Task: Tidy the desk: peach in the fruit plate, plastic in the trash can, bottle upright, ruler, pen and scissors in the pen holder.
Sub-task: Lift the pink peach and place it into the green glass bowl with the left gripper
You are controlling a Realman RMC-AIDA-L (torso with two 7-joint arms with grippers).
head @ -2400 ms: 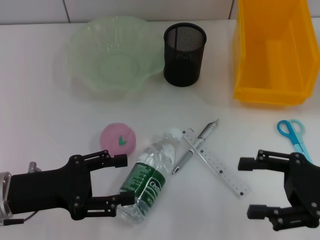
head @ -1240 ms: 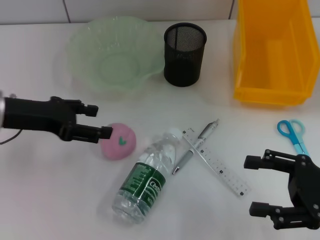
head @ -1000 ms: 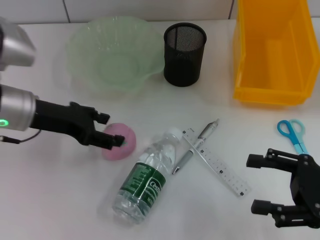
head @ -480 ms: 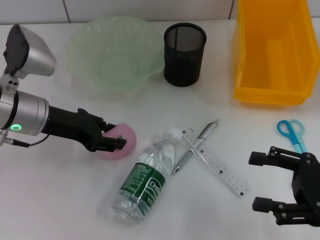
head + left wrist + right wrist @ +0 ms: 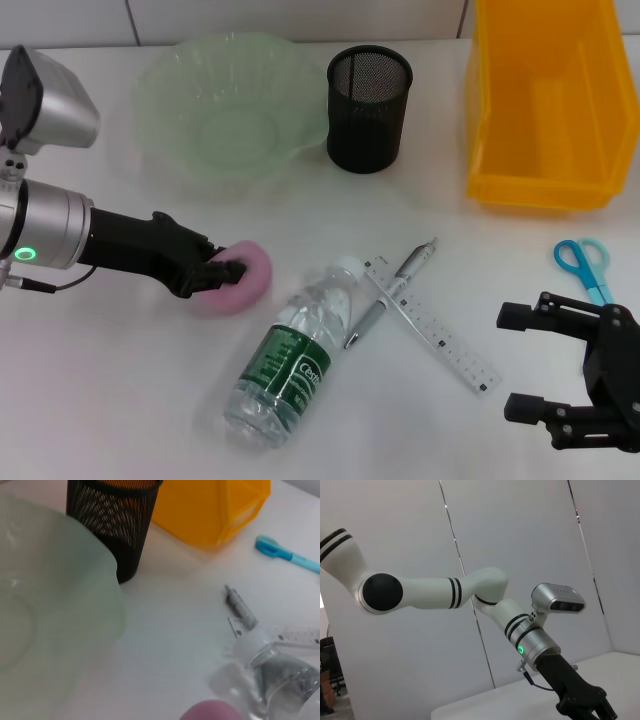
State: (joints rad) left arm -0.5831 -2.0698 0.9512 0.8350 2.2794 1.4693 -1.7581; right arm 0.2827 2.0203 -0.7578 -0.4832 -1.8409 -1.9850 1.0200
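Pink round peach (image 5: 245, 283) sits in my clenched left pincer (image 5: 222, 272), at ten o'clock from the lying clear plastic bottle (image 5: 292, 357); my right pincer (image 5: 527, 362) waits released.

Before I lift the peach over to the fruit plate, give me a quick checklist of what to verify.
1. Left gripper at the peach: ok, its fingers sit on either side of it.
2. Firm hold on the peach: cannot tell, contact at the far side is hidden.
3. Fruit plate free to receive: ok, nothing lies in it.
4. Path from peach to plate: ok, bare table between them; the pen holder stands off to the side.
5. Bottle clear of the lift: ok, it lies on its side beside the peach, apart from it.
6. Right gripper out of the way: ok, open near the scissors, far from the peach.
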